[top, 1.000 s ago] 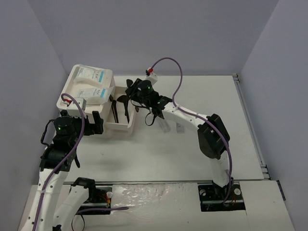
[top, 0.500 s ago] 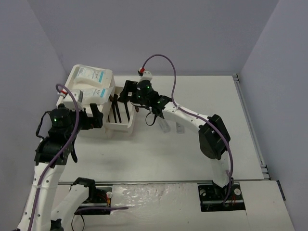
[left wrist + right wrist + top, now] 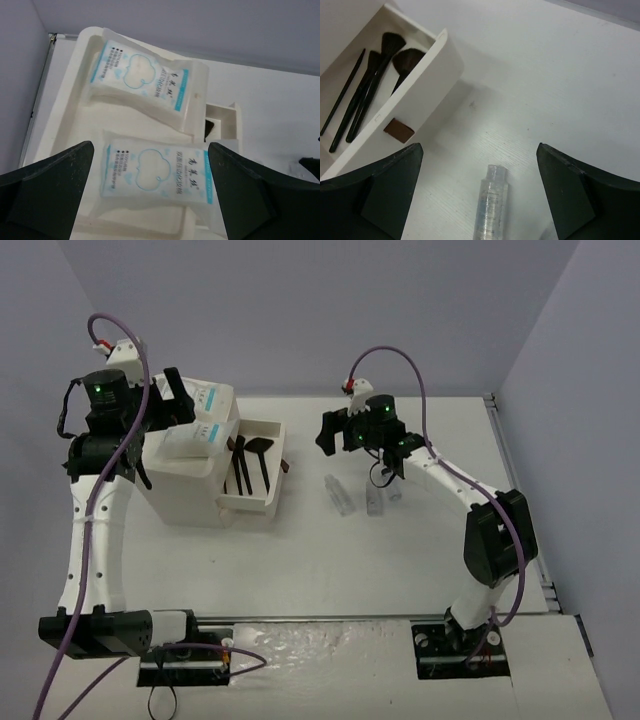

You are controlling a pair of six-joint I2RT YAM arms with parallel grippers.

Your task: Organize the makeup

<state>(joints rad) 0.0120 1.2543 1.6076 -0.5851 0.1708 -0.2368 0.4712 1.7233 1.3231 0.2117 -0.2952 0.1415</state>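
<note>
Two flat white packets with teal labels (image 3: 145, 75) (image 3: 155, 175) lie in the tray on top of the white box (image 3: 180, 495). My left gripper (image 3: 150, 147) hovers open above the nearer packet (image 3: 205, 433), touching nothing. Black brushes (image 3: 370, 80) lie in the pulled-out drawer (image 3: 262, 502). My right gripper (image 3: 479, 147) is open and empty over the table, right of the drawer. A clear tube (image 3: 492, 205) lies on the table just below it. From above, three clear tubes (image 3: 340, 495) (image 3: 375, 502) (image 3: 393, 490) lie close together under the right gripper (image 3: 335, 432).
The drawer front carries a dark red knob (image 3: 399, 130) facing the tubes. The left arm (image 3: 95, 490) stands tall at the box's left side. Grey walls close in at the back and both sides. A rail (image 3: 515, 490) runs along the table's right edge.
The right gripper opened at the drawer, then drew back to the right over the tubes. The left arm rose and swung back over the box top.
</note>
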